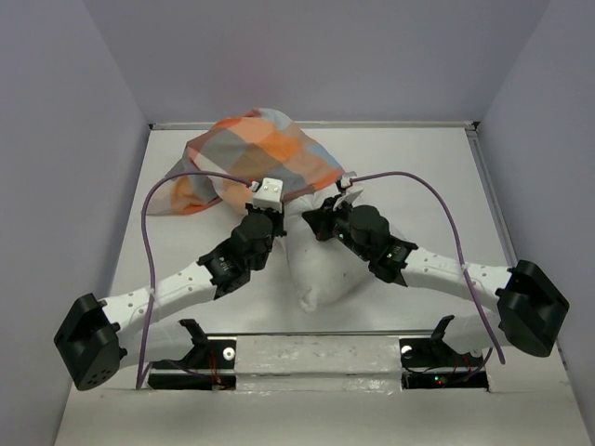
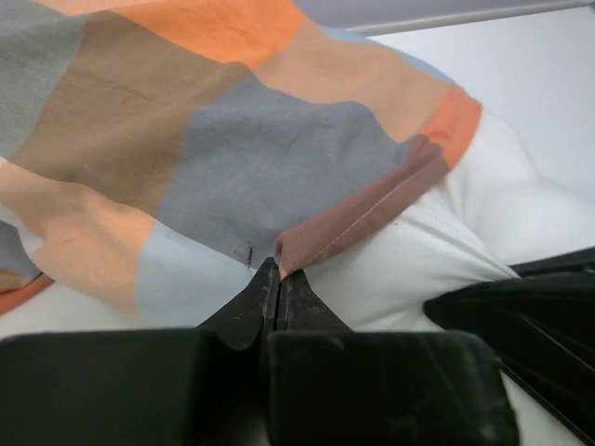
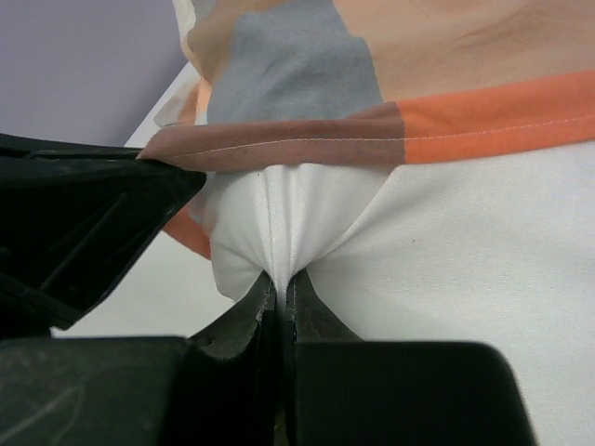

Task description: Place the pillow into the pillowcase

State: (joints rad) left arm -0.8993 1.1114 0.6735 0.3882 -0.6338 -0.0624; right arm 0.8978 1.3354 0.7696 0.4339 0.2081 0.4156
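The pillow (image 1: 327, 275) is half inside the pillowcase (image 1: 265, 153), near end poking out. So the left gripper (image 2: 279, 271) is clamped on the hem (image 2: 372, 209), and the right gripper (image 3: 279, 279) pinches pillow fabric just under it. I'd pull the hem nearer while feeding the pillow in, slowly so neither slips

One plump white fabric pillow (image 1: 339, 269); one thin orange, light-blue and grey-tan checked pillowcase (image 1: 265, 153); two black grippers: left gripper (image 1: 277, 206), right gripper (image 1: 313, 216); two purple cables (image 1: 147, 223).
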